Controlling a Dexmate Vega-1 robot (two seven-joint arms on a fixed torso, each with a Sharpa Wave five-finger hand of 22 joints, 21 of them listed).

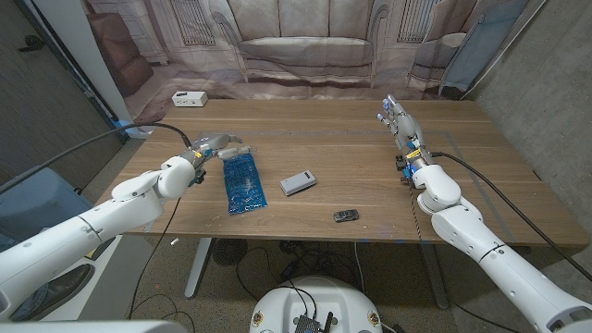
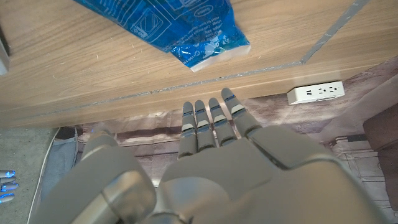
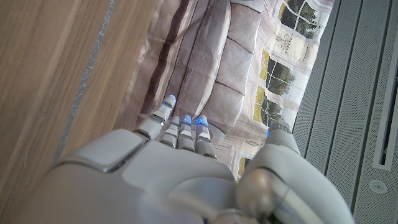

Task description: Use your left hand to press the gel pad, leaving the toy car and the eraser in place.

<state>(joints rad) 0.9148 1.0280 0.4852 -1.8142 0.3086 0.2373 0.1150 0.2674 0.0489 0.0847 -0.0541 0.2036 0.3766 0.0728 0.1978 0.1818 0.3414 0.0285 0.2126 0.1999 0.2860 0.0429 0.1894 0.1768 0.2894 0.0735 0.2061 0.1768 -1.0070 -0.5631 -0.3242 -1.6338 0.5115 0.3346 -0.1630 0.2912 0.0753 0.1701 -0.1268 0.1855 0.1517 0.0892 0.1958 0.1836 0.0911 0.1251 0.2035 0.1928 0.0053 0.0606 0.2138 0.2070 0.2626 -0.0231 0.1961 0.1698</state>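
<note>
The blue gel pad (image 1: 242,182) lies lengthwise on the wooden table (image 1: 324,139), left of the middle. My left hand (image 1: 217,148) hovers at the pad's far left corner with its fingers straight and apart, holding nothing. In the left wrist view the left hand (image 2: 211,155) is stretched out, and the gel pad (image 2: 168,25) lies just past the fingertips, apart from them. A pale grey eraser (image 1: 298,182) lies right of the pad. The small dark toy car (image 1: 346,215) sits near the front edge. My right hand (image 1: 400,125) stands open at the right, fingers extended.
A white power strip (image 1: 189,98) lies at the table's far left edge and also shows in the left wrist view (image 2: 315,93). In the right wrist view my right hand (image 3: 180,174) is above bare table (image 3: 50,74). A printed sofa backdrop hangs behind.
</note>
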